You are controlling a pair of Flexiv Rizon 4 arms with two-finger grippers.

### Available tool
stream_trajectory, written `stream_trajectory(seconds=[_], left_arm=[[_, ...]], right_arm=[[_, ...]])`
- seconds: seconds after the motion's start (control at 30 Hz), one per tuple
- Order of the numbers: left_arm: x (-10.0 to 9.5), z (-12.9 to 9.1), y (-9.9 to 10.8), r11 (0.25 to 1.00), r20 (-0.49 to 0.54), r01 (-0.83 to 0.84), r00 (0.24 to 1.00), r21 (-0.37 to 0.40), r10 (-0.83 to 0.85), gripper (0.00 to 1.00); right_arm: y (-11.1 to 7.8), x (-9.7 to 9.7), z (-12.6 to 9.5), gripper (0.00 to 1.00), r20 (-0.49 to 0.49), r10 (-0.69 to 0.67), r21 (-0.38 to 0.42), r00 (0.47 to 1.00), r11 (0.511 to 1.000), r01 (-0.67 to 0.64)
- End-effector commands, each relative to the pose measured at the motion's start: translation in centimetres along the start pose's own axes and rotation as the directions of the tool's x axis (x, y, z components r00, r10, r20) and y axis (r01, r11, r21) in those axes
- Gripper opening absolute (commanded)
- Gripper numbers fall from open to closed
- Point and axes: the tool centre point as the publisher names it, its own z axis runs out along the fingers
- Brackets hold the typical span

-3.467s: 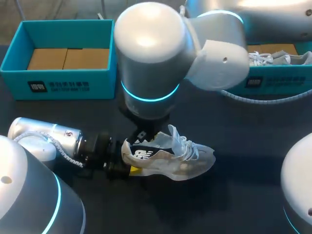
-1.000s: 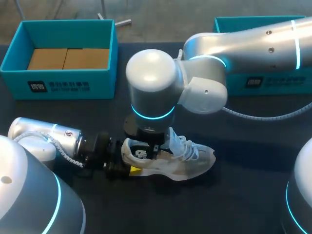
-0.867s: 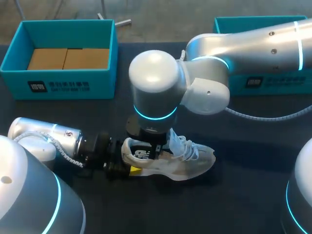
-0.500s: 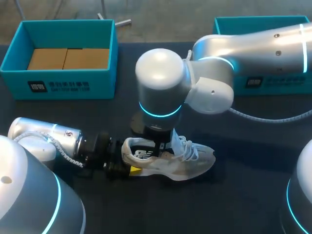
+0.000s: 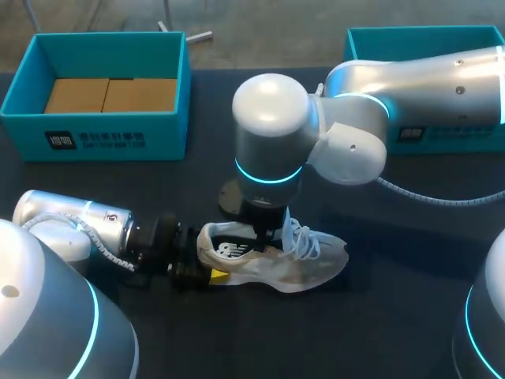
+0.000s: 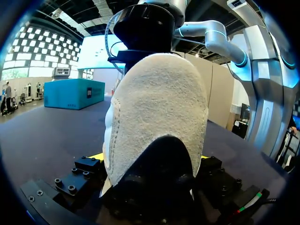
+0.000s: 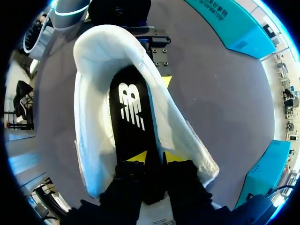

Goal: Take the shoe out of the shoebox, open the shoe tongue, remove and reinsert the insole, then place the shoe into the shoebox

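A white sneaker stands upright on the dark table, toe to the right. My left gripper comes in low from the left and is shut on its heel, a yellow tip at each side. My right gripper points straight down into the shoe's mouth. In the right wrist view the black insole with a white logo lies inside the white collar. Its near end sits between the right gripper's slightly parted yellow fingertips.
A teal shoebox with a bare cardboard floor stands at the back left. A second teal box stands at the back right, partly behind my right arm. Dark tabletop lies bare in front of and right of the shoe.
My right arm has shifted to the right over the shoe, its gripper sliding from the heel end toward the laces. Its fingers have parted a little. Shoe and left arm have stayed put.
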Motion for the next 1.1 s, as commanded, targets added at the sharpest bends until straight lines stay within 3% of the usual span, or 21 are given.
stream_trajectory(seconds=[0.03,0.47,0.57,0.8,1.1], left_arm=[[0.1,0.1,0.3,1.0,0.003,0.0,1.0,-0.001,0.0,0.0],[0.1,0.1,0.3,1.0,0.003,0.0,1.0,-0.001,0.0,0.0],[0.1,0.1,0.3,1.0,0.003,0.0,1.0,-0.001,0.0,0.0],[0.1,0.1,0.3,1.0,0.003,0.0,1.0,-0.001,0.0,0.0],[0.1,0.1,0.3,1.0,0.003,0.0,1.0,-0.001,0.0,0.0]], right_arm=[[0.1,-0.2,0.2,0.27,-0.005,-0.004,0.003,1.0,1.0,0.004],[0.1,0.2,2.0,0.41,-0.08,-0.028,-0.005,0.996,1.0,0.027],[0.1,0.2,2.0,0.41,-0.08,-0.028,-0.005,0.996,1.0,0.027],[0.4,1.0,3.3,0.42,-0.182,-0.045,0.003,0.982,0.999,0.047],[-0.2,2.3,3.1,0.4,-0.223,-0.05,0.011,0.973,0.999,0.053]])
